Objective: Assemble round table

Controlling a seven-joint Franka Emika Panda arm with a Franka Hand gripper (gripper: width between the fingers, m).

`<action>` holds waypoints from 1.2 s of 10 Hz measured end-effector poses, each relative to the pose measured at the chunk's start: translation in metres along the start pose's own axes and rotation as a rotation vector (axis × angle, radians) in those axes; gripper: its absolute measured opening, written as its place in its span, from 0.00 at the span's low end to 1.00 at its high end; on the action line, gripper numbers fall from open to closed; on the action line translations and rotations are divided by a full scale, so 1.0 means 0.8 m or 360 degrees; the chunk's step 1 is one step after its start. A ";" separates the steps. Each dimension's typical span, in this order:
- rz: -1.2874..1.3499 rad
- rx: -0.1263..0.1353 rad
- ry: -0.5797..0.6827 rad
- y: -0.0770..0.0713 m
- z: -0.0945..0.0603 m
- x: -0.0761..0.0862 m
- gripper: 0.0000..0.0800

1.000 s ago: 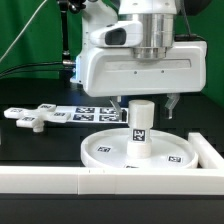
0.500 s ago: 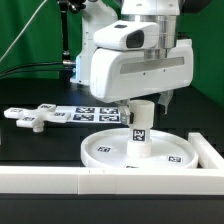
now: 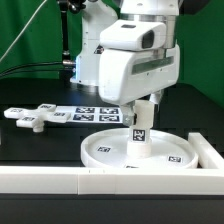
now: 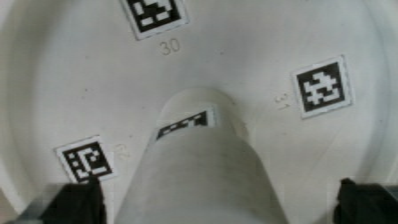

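Observation:
The large rimmed round disc (image 3: 105, 152) lies flat on the black table. The short cylindrical leg (image 3: 140, 126) stands upright on its middle, with markers on its side. My gripper (image 3: 141, 108) hangs straight above the leg with its jaws open, one on each side of the leg's top. In the wrist view the leg (image 4: 210, 165) rises between the two dark fingers (image 4: 75, 203), with a gap on both sides, and the disc (image 4: 231, 60) with several markers lies beneath. The flat cross-shaped piece (image 3: 32, 118) lies on the table at the exterior view's left.
The marker board (image 3: 92, 113) lies flat behind the disc. The long white border wall (image 3: 70, 181) runs along the front and turns up the exterior view's right side (image 3: 211, 152). A green backdrop stands behind.
My gripper has turned about its vertical axis, so its fingers now straddle the top of the leg. The parts have not moved.

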State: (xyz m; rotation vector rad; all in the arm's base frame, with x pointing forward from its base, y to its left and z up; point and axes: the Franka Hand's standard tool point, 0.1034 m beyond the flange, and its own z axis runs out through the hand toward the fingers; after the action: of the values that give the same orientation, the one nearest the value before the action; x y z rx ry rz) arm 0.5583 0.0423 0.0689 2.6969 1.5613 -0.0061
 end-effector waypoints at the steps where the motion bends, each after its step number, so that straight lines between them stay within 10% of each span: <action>1: -0.0117 -0.0015 -0.0013 0.002 -0.002 0.004 0.81; 9: -0.0795 -0.0039 -0.0075 0.007 -0.002 -0.003 0.81; 11: -0.0808 -0.0034 -0.0079 0.005 -0.001 -0.004 0.50; 12: -0.0807 -0.0035 -0.0079 0.005 -0.001 -0.004 0.50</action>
State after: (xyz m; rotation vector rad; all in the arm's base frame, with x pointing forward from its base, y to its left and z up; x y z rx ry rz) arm 0.5604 0.0373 0.0697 2.1888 2.1584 -0.0646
